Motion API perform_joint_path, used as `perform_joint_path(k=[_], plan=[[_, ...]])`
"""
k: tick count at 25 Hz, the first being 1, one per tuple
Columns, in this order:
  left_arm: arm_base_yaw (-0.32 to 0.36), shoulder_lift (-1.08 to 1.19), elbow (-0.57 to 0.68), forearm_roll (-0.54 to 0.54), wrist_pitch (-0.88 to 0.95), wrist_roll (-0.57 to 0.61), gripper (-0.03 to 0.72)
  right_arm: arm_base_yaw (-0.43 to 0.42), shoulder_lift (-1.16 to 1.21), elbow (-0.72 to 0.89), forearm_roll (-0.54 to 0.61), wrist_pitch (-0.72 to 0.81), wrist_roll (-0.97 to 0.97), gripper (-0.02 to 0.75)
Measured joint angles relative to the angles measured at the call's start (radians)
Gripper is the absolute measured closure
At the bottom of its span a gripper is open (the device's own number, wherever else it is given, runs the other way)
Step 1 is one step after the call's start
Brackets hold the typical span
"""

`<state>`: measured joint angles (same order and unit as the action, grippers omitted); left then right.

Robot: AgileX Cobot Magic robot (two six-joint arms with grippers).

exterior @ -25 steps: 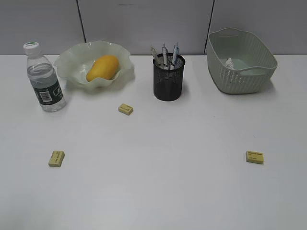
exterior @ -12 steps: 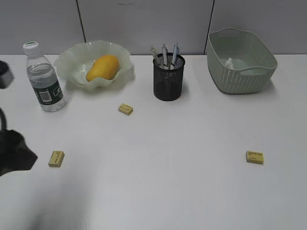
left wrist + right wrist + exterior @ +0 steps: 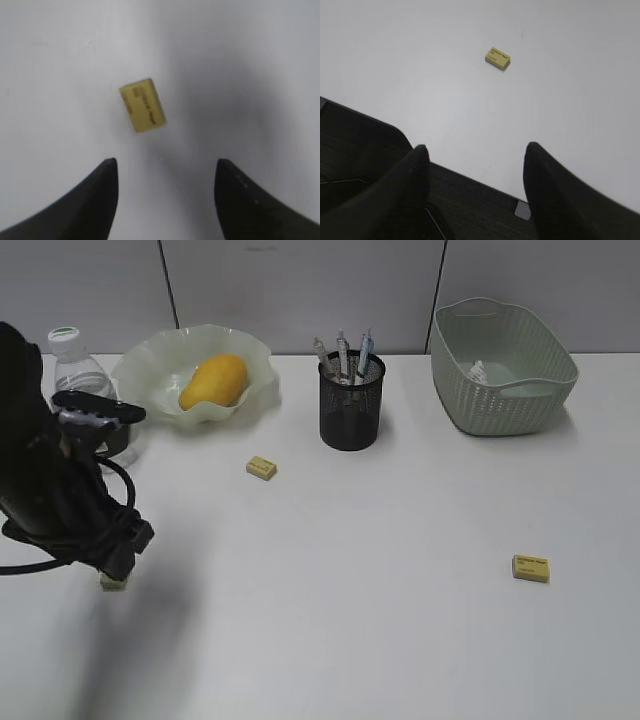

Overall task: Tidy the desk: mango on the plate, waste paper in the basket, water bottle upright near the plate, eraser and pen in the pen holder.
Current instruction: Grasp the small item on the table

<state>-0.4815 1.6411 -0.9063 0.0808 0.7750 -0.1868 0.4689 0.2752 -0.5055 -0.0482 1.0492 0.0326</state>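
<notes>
The mango (image 3: pixel 214 381) lies in the ruffled plate (image 3: pixel 150 365). The water bottle (image 3: pixel 70 352) stands upright left of the plate, partly hidden by my left arm. The pen holder (image 3: pixel 351 410) holds several pens (image 3: pixel 343 355). The waste paper (image 3: pixel 479 371) lies in the basket (image 3: pixel 500 395). Three yellow erasers lie on the desk (image 3: pixel 380 570): one at left (image 3: pixel 113 582) (image 3: pixel 143 104), one in the middle (image 3: pixel 262 468), one at right (image 3: pixel 531 568) (image 3: pixel 498 58). My left gripper (image 3: pixel 164 167) is open just above the left eraser. My right gripper (image 3: pixel 474 152) is open over the desk's front edge, out of the exterior view.
Grey wall panels (image 3: pixel 300 290) stand behind the desk. The desk's front edge and the dark floor below it (image 3: pixel 470 205) show in the right wrist view.
My left arm has come in from the left edge and now hangs over the left eraser, covering part of the bottle. Nothing on the desk has moved.
</notes>
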Motion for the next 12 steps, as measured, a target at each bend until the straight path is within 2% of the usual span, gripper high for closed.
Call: perform_joint_path(k=[5,12], plan=[[0.092,0.086,-0.051,-0.031,-0.026,0.0,0.222,0.0,0.0,0.0,-0.001,-0.001,0.0,0.265],[0.102,0.16,-0.089,-0.064,-0.086,0.0,0.219,0.0,0.0,0.0,-0.001,-0.001,0.0,0.267]])
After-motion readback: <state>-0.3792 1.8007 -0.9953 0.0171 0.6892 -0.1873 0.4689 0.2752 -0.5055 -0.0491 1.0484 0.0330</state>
